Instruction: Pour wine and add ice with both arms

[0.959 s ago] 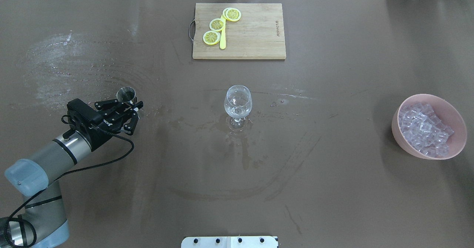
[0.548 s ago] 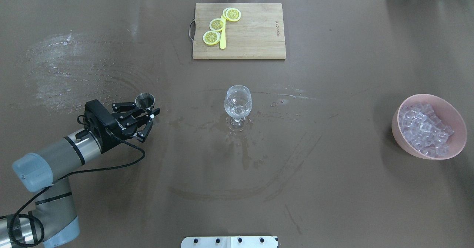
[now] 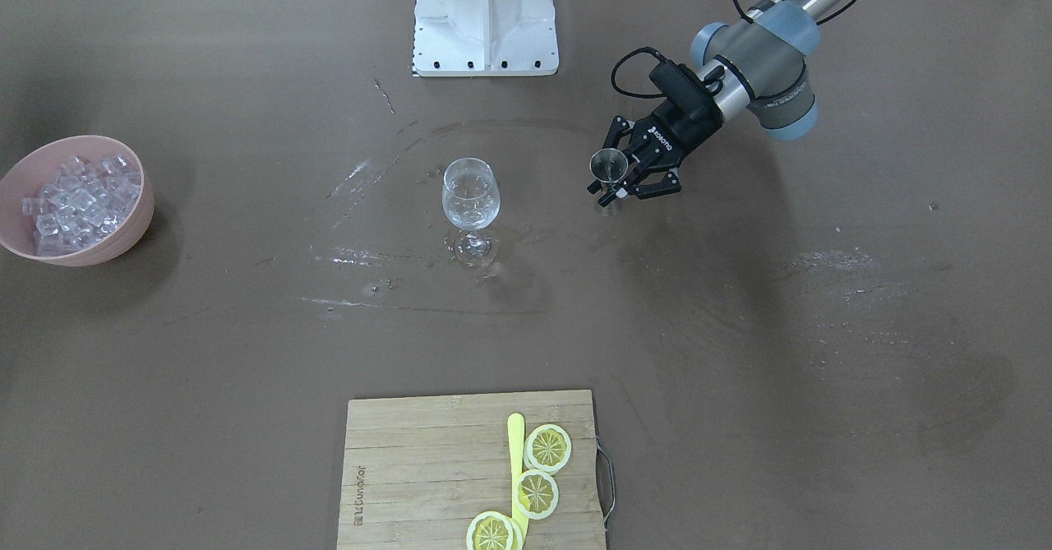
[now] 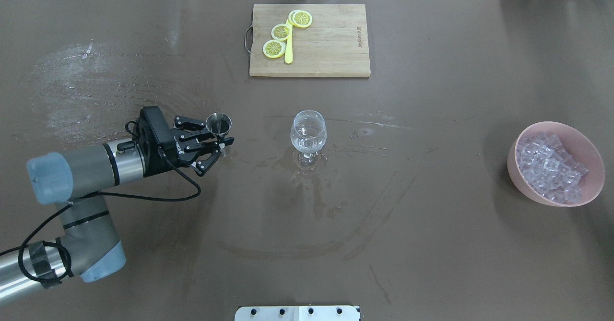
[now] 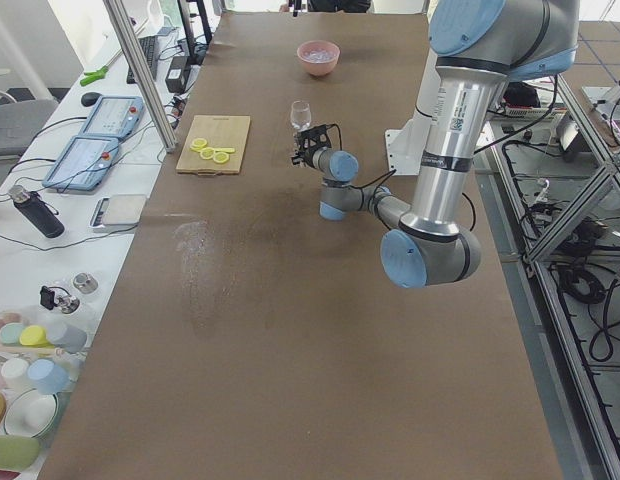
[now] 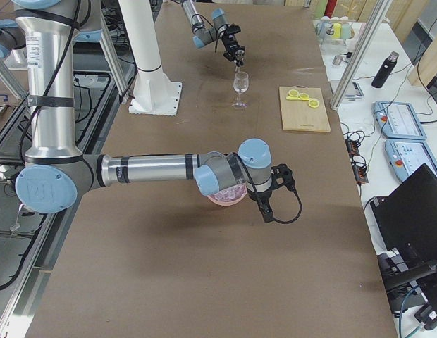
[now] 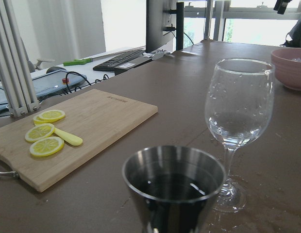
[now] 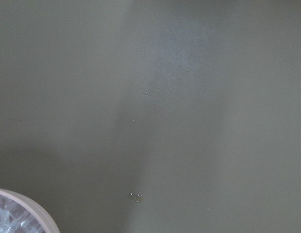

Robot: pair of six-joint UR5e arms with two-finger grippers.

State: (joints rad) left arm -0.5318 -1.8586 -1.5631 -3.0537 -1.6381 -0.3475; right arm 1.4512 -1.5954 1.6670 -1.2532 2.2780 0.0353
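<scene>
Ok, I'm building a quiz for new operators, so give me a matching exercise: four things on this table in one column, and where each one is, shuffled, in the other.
Things:
1. metal cup
2. glass
3. ice
4. lemon slices

Places:
A. on the board
B. in the jaws of the left arm
C. in the pink bowl
D. standing alone mid-table

Pairs: 1-B, 2-D, 3-C, 4-A
</scene>
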